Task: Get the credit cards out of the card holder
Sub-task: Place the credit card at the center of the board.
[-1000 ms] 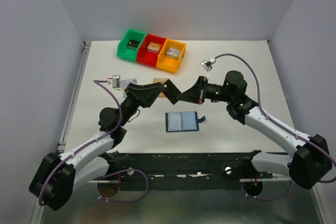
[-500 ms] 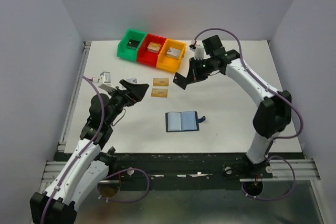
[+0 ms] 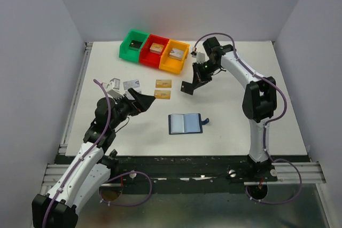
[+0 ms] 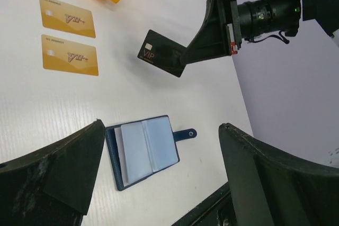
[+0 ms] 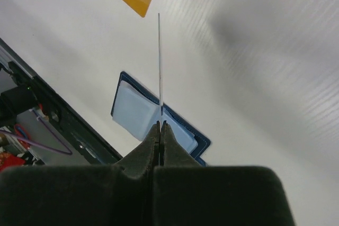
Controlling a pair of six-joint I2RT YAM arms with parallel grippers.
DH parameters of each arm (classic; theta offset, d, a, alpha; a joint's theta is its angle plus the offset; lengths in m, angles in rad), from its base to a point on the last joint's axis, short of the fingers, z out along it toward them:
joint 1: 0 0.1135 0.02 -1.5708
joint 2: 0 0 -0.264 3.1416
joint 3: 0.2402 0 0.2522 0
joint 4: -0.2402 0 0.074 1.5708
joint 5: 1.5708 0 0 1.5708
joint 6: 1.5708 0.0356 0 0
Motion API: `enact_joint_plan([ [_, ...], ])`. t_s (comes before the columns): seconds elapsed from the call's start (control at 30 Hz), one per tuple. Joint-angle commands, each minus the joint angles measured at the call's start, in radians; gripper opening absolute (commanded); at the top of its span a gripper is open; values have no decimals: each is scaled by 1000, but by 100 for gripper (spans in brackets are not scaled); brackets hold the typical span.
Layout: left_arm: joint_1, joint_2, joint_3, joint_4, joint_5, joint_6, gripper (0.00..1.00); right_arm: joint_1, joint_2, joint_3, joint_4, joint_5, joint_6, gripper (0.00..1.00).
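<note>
The card holder (image 3: 185, 123) lies open and flat on the white table, its navy cover, pale pockets and strap tab also showing in the left wrist view (image 4: 143, 149) and the right wrist view (image 5: 137, 112). My right gripper (image 3: 192, 81) hangs above the table behind it, shut on a black credit card (image 4: 163, 54) that shows edge-on between its fingers (image 5: 159, 67). Two gold credit cards (image 3: 163, 83) (image 3: 162, 94) lie side by side on the table. A silver-grey card (image 3: 132, 84) lies left of them. My left gripper (image 3: 147, 101) stands wide open and holds nothing, left of the holder.
Green (image 3: 134, 44), red (image 3: 155, 50) and orange (image 3: 175, 56) bins stand in a row at the back, each with a small block inside. The table's left rail (image 3: 80, 89) runs alongside the left arm.
The two grippers were close together over the gold cards. The right arm has swung back with the black card, and the left arm has pulled away left, uncovering the gold cards.
</note>
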Motion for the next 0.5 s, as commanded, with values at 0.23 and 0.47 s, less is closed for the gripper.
enact_joint_plan([
  [0.23,7,133,-4,68,121,26,99,-1,176,137,-24,-46,-42,0],
  [0.47,5,158,16,51,112,63,99,-3,273,270,-69,-83,-25,1],
])
